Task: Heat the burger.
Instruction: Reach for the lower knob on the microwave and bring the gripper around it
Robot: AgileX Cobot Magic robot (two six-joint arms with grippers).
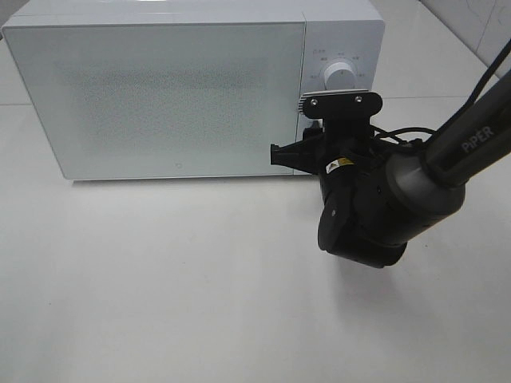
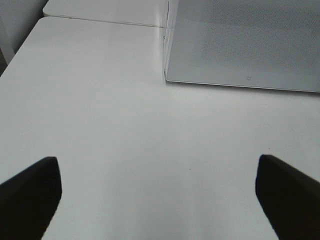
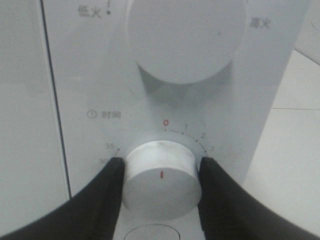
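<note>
Now right pincer (image 3: 161, 162) clamping timer knob (image 3: 160, 186); left pincer (image 2: 156, 165) hanging wide. Best keeping wrist centred, twisting clockwise slowly, no slipping.

The round white plastic timer knob (image 3: 159, 175) was finished smooth and satin; the flat white tabletop (image 1: 160, 279) was rendered faintly glossy.

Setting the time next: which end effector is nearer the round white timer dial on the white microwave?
Right. The right end effector clasps the round white timer dial on both sides; the left end effector hangs open over the white table before the microwave door.
</note>
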